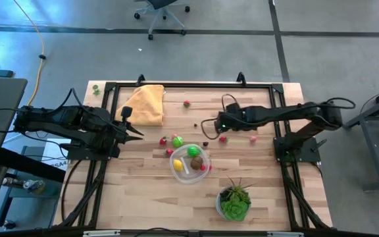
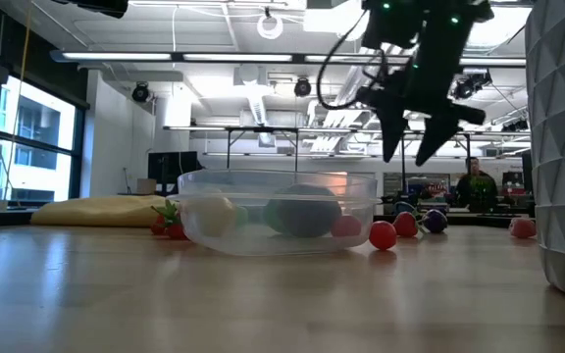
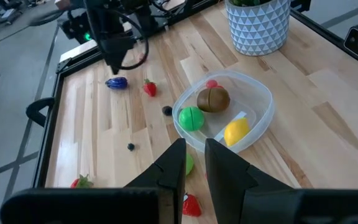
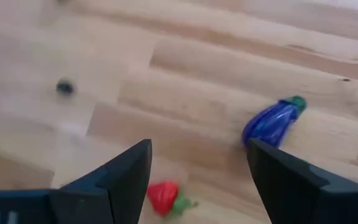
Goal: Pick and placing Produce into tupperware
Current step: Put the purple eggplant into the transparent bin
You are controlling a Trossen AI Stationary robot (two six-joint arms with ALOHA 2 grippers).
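Spread wide, the right gripper [image 4: 197,180] hovers over a red strawberry [image 4: 165,198] lying between its fingers, an eggplant [image 4: 270,122] just beside. Next it likely must descend and close; the tupperware [image 1: 189,164] sits near, and the left gripper [image 1: 137,132] waits nearly closed

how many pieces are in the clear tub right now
4 in the round clear plastic tub: a brown piece, a green ball, a yellow piece and a small red one. Others may be hidden.

Bright overhead ceiling lights; soft shadows; right wrist view blurred.
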